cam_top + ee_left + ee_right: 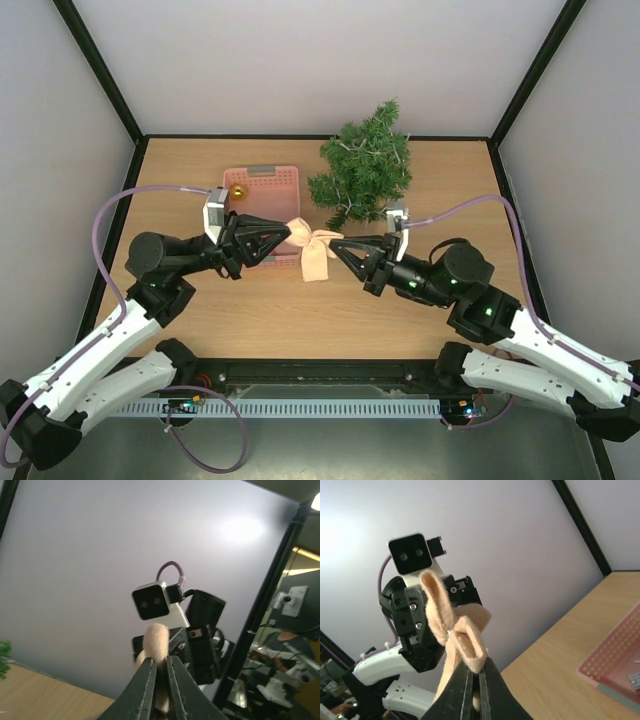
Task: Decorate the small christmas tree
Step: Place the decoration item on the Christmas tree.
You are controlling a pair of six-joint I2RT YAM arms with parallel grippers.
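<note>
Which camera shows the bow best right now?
Right wrist: the bow fills the frame, with its loops and knot clear, pinched in the right pincer. Top external shows it small, stretched across to the left pincer. Left wrist shows only one fuzzy loop above its fingertips.

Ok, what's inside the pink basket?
One gold bauble sits in the far left corner of the pink basket, with a grey piece at its far rim. The left claw and the peach bow it pinches cover the near edge, so anything there is hidden.
</note>
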